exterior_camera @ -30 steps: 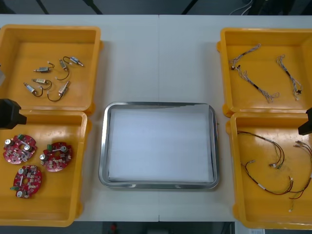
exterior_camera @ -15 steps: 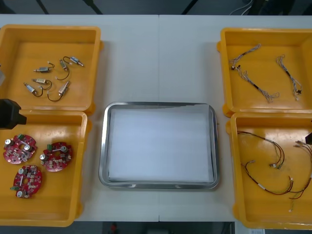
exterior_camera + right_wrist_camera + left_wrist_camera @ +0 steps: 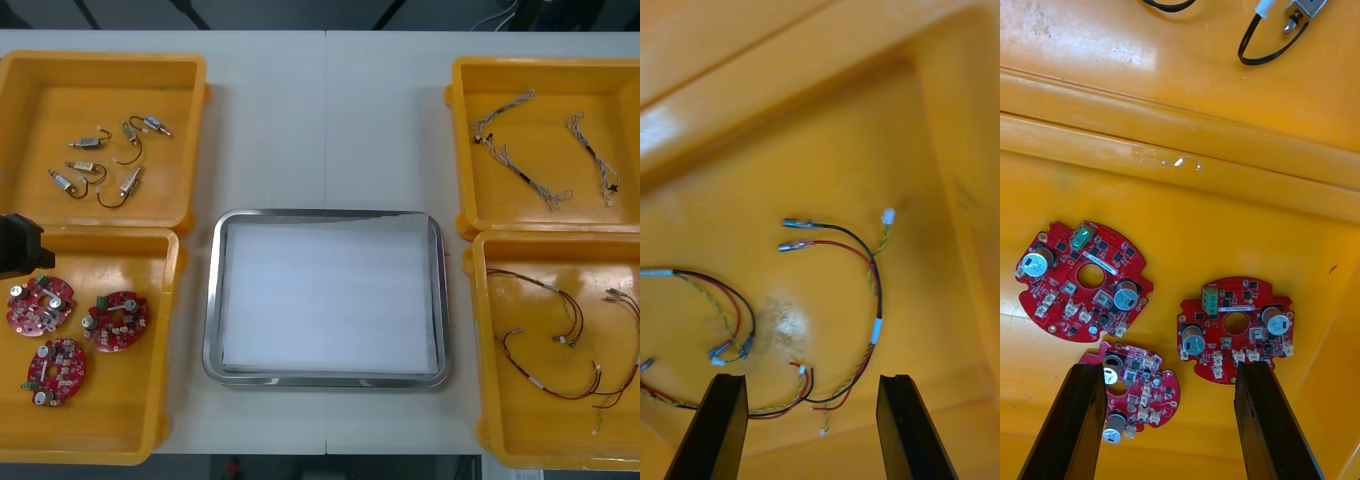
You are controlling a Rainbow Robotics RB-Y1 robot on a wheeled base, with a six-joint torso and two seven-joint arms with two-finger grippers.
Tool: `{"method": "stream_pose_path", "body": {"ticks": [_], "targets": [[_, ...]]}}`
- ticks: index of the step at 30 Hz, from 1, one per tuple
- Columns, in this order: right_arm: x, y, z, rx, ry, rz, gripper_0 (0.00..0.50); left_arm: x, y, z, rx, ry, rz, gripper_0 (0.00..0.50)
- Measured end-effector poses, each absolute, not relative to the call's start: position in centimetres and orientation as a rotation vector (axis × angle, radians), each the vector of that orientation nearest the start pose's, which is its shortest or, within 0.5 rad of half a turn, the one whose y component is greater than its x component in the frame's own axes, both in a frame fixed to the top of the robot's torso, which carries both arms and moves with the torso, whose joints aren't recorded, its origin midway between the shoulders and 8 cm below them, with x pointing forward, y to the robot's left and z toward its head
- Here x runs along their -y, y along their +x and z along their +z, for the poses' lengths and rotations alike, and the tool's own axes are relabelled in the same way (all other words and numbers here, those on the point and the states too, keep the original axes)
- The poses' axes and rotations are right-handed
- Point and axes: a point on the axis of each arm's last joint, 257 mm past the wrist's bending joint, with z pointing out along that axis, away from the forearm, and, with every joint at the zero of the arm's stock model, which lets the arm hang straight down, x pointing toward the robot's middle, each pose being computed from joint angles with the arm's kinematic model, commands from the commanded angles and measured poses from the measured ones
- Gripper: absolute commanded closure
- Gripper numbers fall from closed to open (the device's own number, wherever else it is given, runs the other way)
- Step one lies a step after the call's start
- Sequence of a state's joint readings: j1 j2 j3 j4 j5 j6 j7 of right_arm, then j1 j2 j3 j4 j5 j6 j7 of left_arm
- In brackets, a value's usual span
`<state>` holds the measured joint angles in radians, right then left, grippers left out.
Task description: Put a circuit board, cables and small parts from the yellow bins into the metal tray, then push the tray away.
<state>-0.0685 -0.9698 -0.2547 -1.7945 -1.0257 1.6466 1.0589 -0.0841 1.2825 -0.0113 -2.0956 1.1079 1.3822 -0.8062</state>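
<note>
Three round red circuit boards [image 3: 115,320] lie in the near left yellow bin [image 3: 120,445]. My left gripper [image 3: 1169,424] hangs open above them, with one board [image 3: 1135,390] between its fingers and two more [image 3: 1236,330] just beyond. The left arm [image 3: 18,245] shows at that bin's far left corner. My right gripper [image 3: 811,424] is open over the red and yellow cables [image 3: 865,300] in the near right bin [image 3: 480,400]. The metal tray [image 3: 212,300], white inside, sits in the middle with nothing in it.
Small metal parts [image 3: 100,160] with black leads lie in the far left bin [image 3: 195,120]. Twisted grey and white cables [image 3: 520,150] lie in the far right bin [image 3: 458,130]. Bare table stretches beyond the tray's far rim.
The black part of the right arm has slid out of the front view at its right edge. The left arm has shifted slightly toward the near side, over the circuit board bin.
</note>
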Motion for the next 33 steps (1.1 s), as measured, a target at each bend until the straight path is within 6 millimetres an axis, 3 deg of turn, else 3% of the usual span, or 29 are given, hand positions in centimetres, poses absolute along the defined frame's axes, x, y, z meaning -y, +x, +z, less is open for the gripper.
{"method": "stream_pose_path", "body": {"ticks": [6, 11, 15, 29, 33], "targets": [[46.6, 36.0, -24.8, -2.741, 0.658, 0.120, 0.000, -39.5, 39.6, -18.5, -2.670, -0.297, -0.055, 0.000], [47.3, 35.5, -26.0, -2.730, 0.670, 0.097, 0.000, -40.5, 40.3, -18.8, -2.674, -0.075, -0.011, 0.000], [47.2, 35.6, -26.9, -2.725, 0.652, 0.085, 0.000, -40.4, 40.6, -19.7, -2.667, 0.104, 0.020, 0.000], [47.1, 34.6, -29.0, -2.751, 0.642, 0.047, 0.000, -40.1, 40.3, -22.2, -2.673, 0.171, 0.057, 0.000], [47.1, 34.3, -29.7, -2.753, 0.652, 0.044, 0.000, -40.1, 40.6, -22.7, -2.651, 0.289, 0.097, 0.000]]}}
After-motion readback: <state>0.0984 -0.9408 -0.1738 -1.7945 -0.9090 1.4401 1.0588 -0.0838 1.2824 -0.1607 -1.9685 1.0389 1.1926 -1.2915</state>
